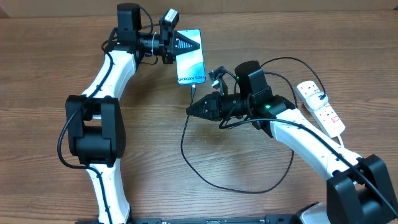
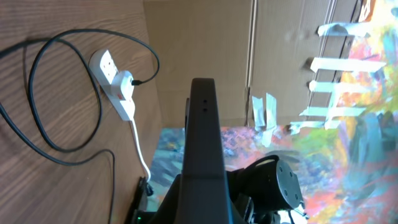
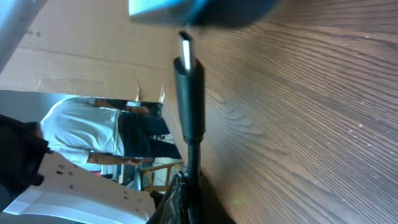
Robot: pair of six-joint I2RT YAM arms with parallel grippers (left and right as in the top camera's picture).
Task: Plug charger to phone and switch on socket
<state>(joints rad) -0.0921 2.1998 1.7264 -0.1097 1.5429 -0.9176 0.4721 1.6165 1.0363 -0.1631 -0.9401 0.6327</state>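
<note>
The phone (image 1: 193, 62) is held up in the air at the back centre, its light screen reading "Galaxy S24+". My left gripper (image 1: 181, 42) is shut on the phone's upper part, holding it up; in the left wrist view its fingers (image 2: 202, 118) show as one dark bar. My right gripper (image 1: 194, 108) is shut on the charger cable just behind its connector (image 1: 193, 90). The connector tip points at the phone's bottom edge, a small gap away. In the right wrist view the connector (image 3: 188, 87) stands just below the blurred phone edge (image 3: 186, 9). The socket (image 1: 321, 107) lies at the right.
The black charger cable (image 1: 205, 177) runs in a wide loop across the front centre of the wooden table and back to a plug in the socket (image 2: 115, 84). The socket's white cord (image 2: 140, 152) trails off towards the table edge.
</note>
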